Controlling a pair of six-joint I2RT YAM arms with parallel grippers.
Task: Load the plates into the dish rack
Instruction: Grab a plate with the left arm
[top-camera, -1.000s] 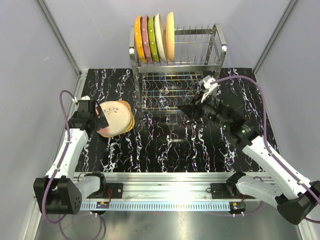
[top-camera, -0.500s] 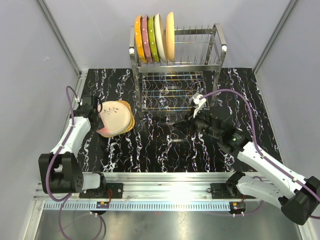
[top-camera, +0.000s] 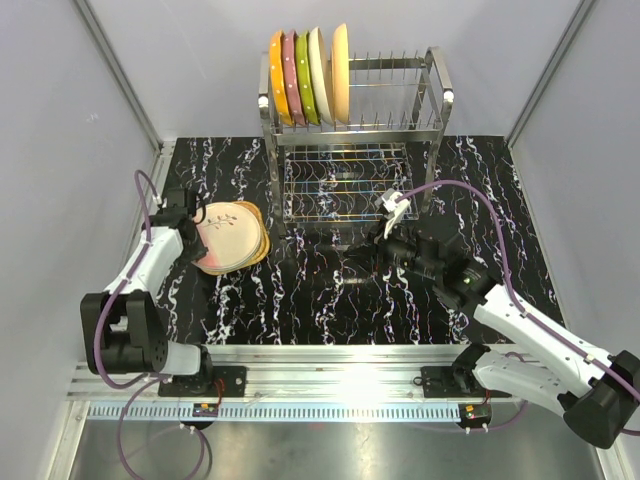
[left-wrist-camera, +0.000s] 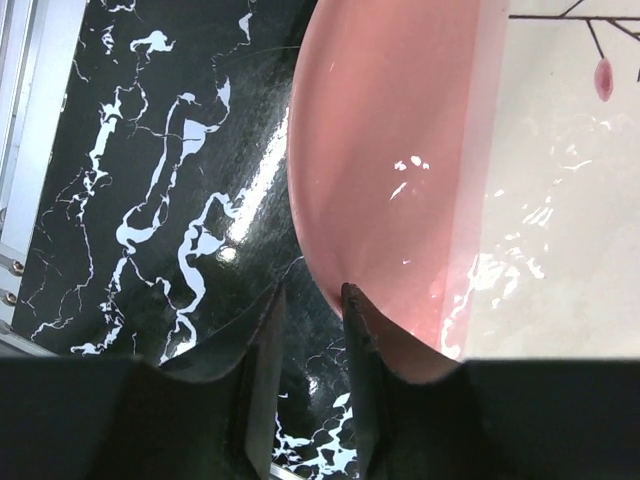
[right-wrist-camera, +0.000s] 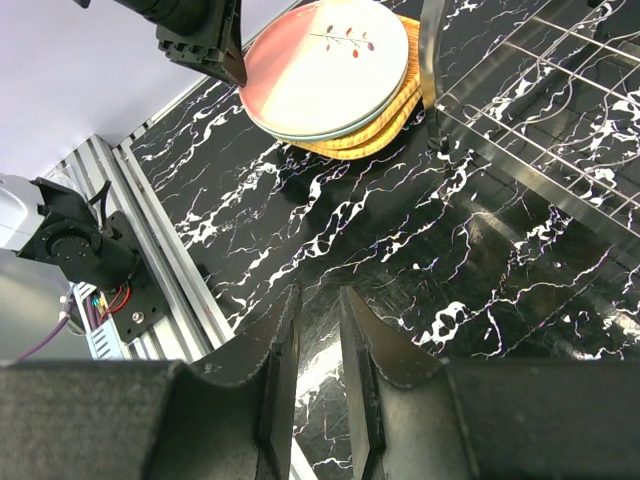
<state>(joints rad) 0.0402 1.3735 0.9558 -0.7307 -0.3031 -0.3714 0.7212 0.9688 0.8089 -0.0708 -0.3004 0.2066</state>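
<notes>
Five plates (top-camera: 308, 75) stand on edge in the top tier of the dish rack (top-camera: 400, 95): orange, pink, green, cream and tan. A stack of plates (top-camera: 235, 240) lies flat at the table's left, the top one (right-wrist-camera: 330, 60) pink and cream with a twig drawing. My left gripper (top-camera: 196, 237) is at the stack's left edge. In the left wrist view its jaws (left-wrist-camera: 310, 290) stand a narrow gap apart over the black table, the right fingertip (left-wrist-camera: 352, 300) at the pink rim (left-wrist-camera: 390, 150). My right gripper (top-camera: 375, 240) hovers in front of the rack, narrowly open and empty (right-wrist-camera: 318, 292).
The rack's lower wire grid shelf (right-wrist-camera: 540, 110) and a corner post (right-wrist-camera: 432, 70) are just right of the stack. An aluminium rail (top-camera: 330, 385) carrying the arm bases runs along the near edge. Grey walls close in the left, right and back.
My left gripper's jaws have narrowed at the stack's left edge. My right arm has drawn back from the rack toward the middle of the table.
</notes>
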